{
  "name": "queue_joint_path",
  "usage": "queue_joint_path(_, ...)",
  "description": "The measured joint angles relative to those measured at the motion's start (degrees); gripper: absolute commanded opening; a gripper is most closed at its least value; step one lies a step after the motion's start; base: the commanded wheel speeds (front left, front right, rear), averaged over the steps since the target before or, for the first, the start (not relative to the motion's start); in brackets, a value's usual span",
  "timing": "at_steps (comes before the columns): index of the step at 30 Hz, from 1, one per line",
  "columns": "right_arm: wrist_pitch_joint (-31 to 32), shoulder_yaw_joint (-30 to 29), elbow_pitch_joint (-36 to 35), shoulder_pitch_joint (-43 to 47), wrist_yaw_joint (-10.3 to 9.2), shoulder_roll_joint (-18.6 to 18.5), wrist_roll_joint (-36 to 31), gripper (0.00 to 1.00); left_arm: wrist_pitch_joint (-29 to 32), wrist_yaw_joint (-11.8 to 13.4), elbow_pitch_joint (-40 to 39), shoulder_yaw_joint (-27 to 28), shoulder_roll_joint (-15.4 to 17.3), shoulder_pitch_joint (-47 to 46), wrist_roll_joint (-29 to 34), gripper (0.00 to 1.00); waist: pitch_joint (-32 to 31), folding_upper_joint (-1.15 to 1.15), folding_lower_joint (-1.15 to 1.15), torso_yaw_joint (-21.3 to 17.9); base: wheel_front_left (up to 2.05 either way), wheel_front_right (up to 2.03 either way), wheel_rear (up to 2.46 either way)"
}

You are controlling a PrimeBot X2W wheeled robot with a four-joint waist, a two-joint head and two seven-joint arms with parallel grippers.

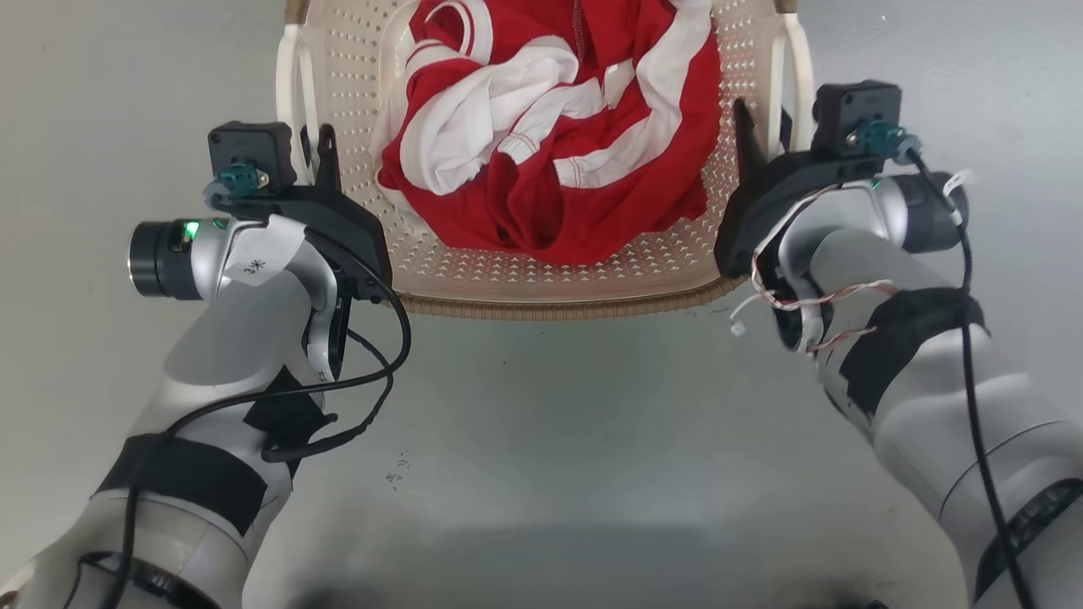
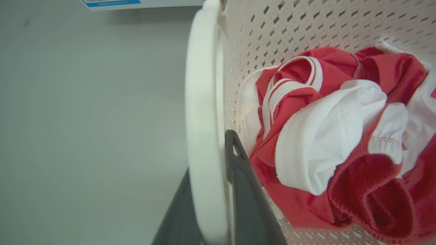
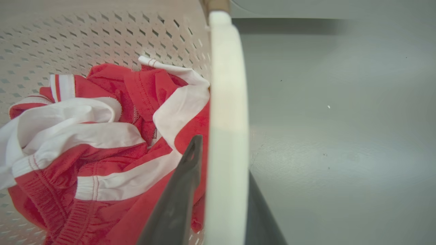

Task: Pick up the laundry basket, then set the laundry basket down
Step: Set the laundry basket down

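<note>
The laundry basket (image 1: 355, 85) is cream with perforated walls and a brown woven rim, and lies straight ahead in the head view. A red and white garment (image 1: 550, 152) is bunched inside it. My left gripper (image 1: 311, 148) is shut on the basket's left white handle (image 2: 201, 102), one dark finger (image 2: 245, 190) inside the wall and the other outside. My right gripper (image 1: 764, 127) is likewise shut on the right white handle (image 3: 226, 85), its inner finger (image 3: 177, 197) inside the wall. Whether the basket touches the floor is hidden.
Grey floor (image 1: 541, 474) surrounds the basket on the near side and on both flanks. A white edge with a blue label (image 2: 112, 3) shows past the left handle. A pale straight edge (image 3: 306, 6) lies beyond the right handle.
</note>
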Motion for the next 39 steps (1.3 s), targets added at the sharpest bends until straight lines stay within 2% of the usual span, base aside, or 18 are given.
queue_joint_path(1, 0.05, 0.26, 0.02, 0.42, 0.09, 0.18, 0.00, 0.80, -0.49, -0.03, -0.02, -0.05, 0.12, -0.26, 0.31, 0.38, -0.02, 0.02, 0.02, -0.02, 0.00, 0.00, 0.00)
queue_joint_path(2, 0.03, 0.36, 0.01, 0.98, 0.20, 0.62, 0.00, 1.00, -0.42, -0.02, 0.04, -0.16, 0.10, -0.53, 0.69, 0.69, -0.06, 0.02, 0.02, -0.05, 0.00, 0.00, 0.00)
queue_joint_path(3, 0.03, 0.44, 0.00, 1.24, 0.24, 0.90, 0.00, 1.00, 0.00, -0.01, 0.21, -0.26, -0.11, -0.65, 1.05, 0.69, -0.13, 0.02, 0.02, -0.08, 0.00, 0.00, 0.00)
queue_joint_path(4, 0.03, 0.55, -0.04, 1.26, 0.26, 1.11, 0.00, 1.00, 0.08, -0.01, 0.36, -0.34, -0.34, -0.64, 1.14, 0.86, -0.20, 0.02, 0.02, -0.10, 0.00, 0.00, 0.00)
queue_joint_path(5, 0.03, 0.59, -0.07, 1.26, 0.32, 1.29, 0.00, 1.00, 0.08, -0.01, 0.43, -0.34, -0.57, -0.64, 1.21, 0.97, -0.27, 0.02, 0.02, -0.11, 0.00, 0.00, 0.00)
queue_joint_path(6, 0.03, 0.62, -0.05, 1.26, 0.32, 1.40, 0.00, 1.00, 0.07, -0.01, 0.45, -0.35, -0.86, -0.64, 1.25, 1.00, -0.35, 0.02, 0.02, -0.12, 0.00, 0.00, 0.00)
queue_joint_path(24, -0.12, 1.07, 0.89, 1.26, 0.32, 1.41, 0.00, 1.00, -0.47, -0.76, 1.60, 0.13, 0.32, 0.40, 1.13, 1.00, -4.03, -0.01, -0.02, -0.38, 0.00, 0.00, 0.00)
queue_joint_path(39, -1.05, 0.98, 2.10, 1.26, 0.33, 1.53, 0.14, 1.00, -1.44, -1.54, 1.67, 1.55, 0.83, 3.52, 0.75, 1.00, -11.10, -0.02, -0.02, -1.23, 0.00, 0.00, 0.00)
